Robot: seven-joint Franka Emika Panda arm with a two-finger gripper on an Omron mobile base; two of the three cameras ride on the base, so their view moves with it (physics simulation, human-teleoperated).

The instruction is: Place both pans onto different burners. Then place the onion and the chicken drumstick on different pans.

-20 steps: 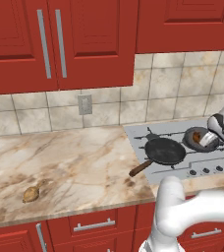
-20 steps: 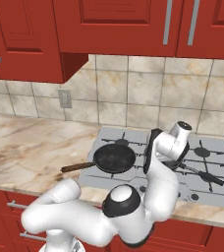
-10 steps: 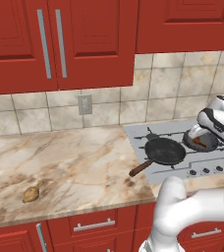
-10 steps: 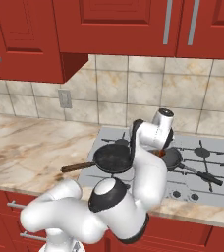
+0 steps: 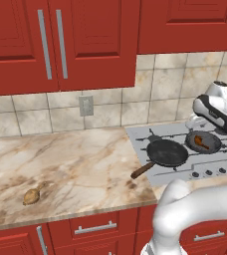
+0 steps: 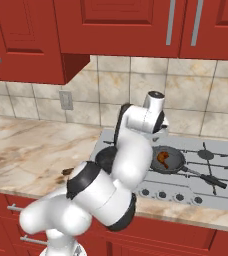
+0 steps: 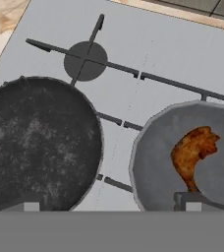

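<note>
Reddish-brown drumstick (image 7: 192,153), dark-grey pan (image 7: 153,167)

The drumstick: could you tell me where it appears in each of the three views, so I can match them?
Left base view: drumstick at right, in the grey pan behind the black pan.
Right base view: centre, in the grey pan just right of the arm.
Hand view: lower right, inside the grey pan.
Shared landmark: the black pan beside it on the cooktop.
</note>
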